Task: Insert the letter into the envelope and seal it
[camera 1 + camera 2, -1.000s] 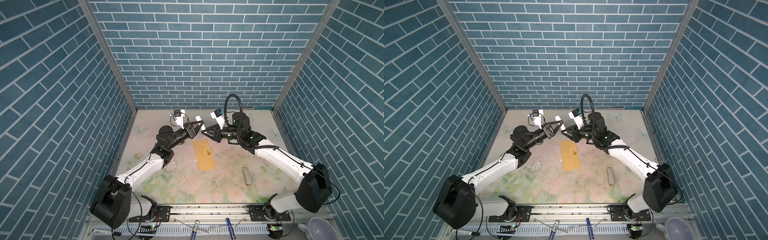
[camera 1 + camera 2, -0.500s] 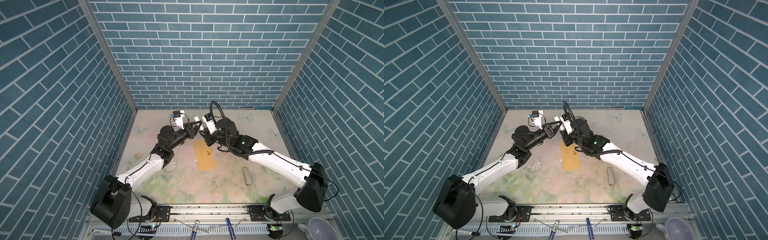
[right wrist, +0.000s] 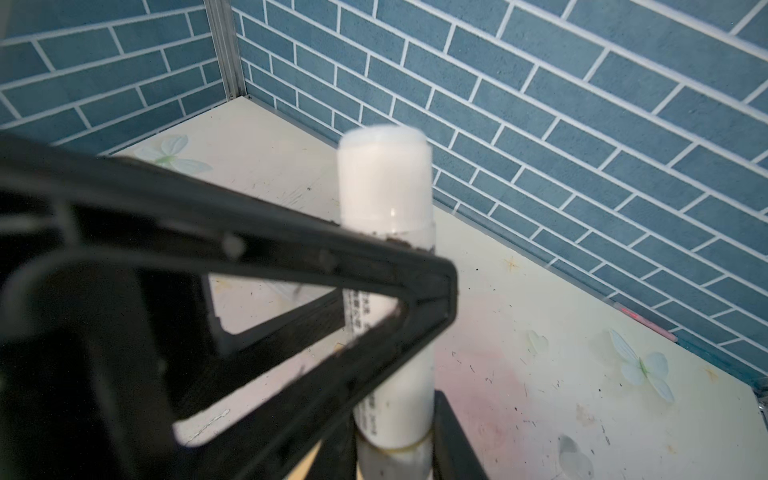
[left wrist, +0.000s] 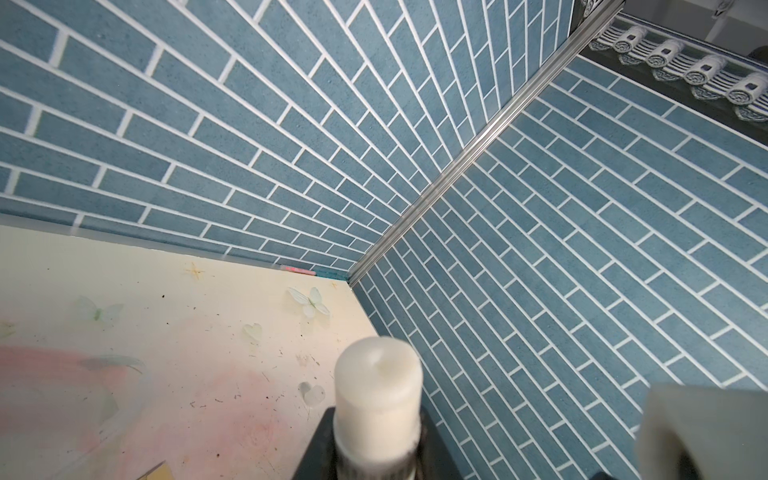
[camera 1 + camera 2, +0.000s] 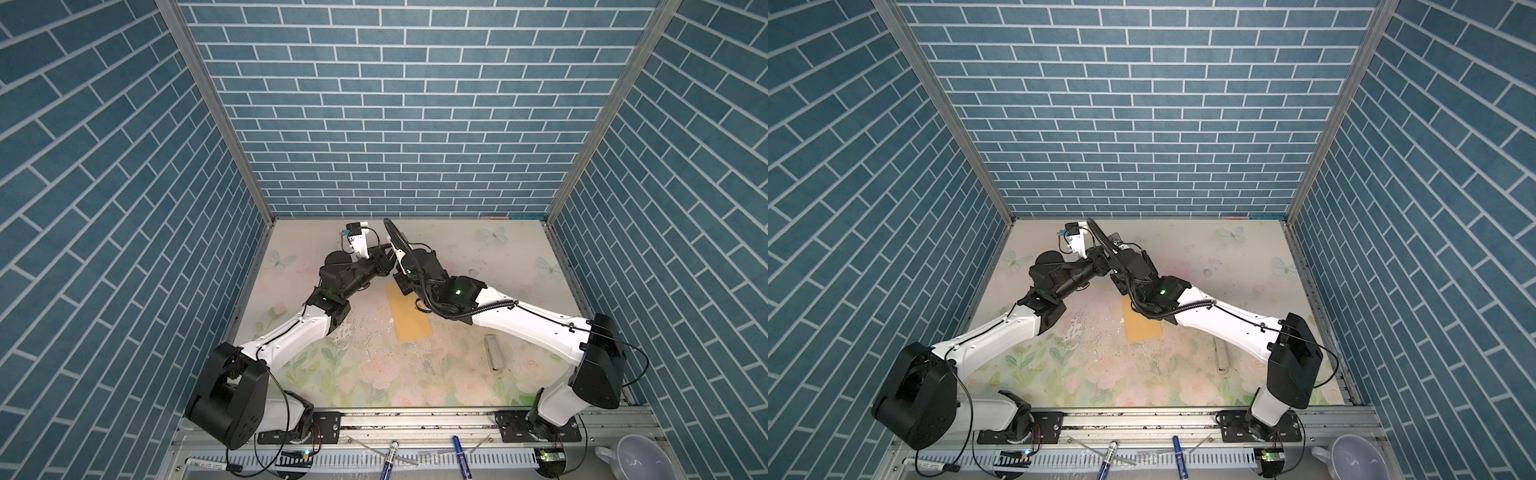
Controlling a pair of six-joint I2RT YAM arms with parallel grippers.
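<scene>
Both top views show the left arm (image 5: 291, 332) and the right arm (image 5: 536, 320) meeting wrist to wrist over the back middle of the table (image 5: 498, 253). What sits between them is lost among the black housings there.

The wrist views show it: a white cylindrical stick (image 3: 384, 195) with small print on its side, held up off the table. In the right wrist view one of the left fingers (image 3: 311, 253), a black triangular frame, lies across the stick's middle and pinches it. The left wrist view shows the stick (image 4: 378, 399) from its rounded end, rising between black parts. The right fingers (image 3: 455, 444) stand close on either side of the stick's lower end at the picture's edge. I cannot tell whether they press it.

The long mustard-yellow paper envelope (image 5: 409, 316) lies flat on the table just in front of the wrists, its far end partly hidden by the right arm. The left wrist view catches only a corner of the envelope (image 4: 160, 471).

The table carries a pale print of roses and butterflies, with white smears and dark specks beside the envelope. A small pale grey oblong (image 5: 493, 353) lies well apart to the right. Blue brick-patterned walls (image 5: 395, 124) close three sides. Pens (image 5: 392, 455) and a white cup (image 5: 636, 457) lie in front of the table's edge.
</scene>
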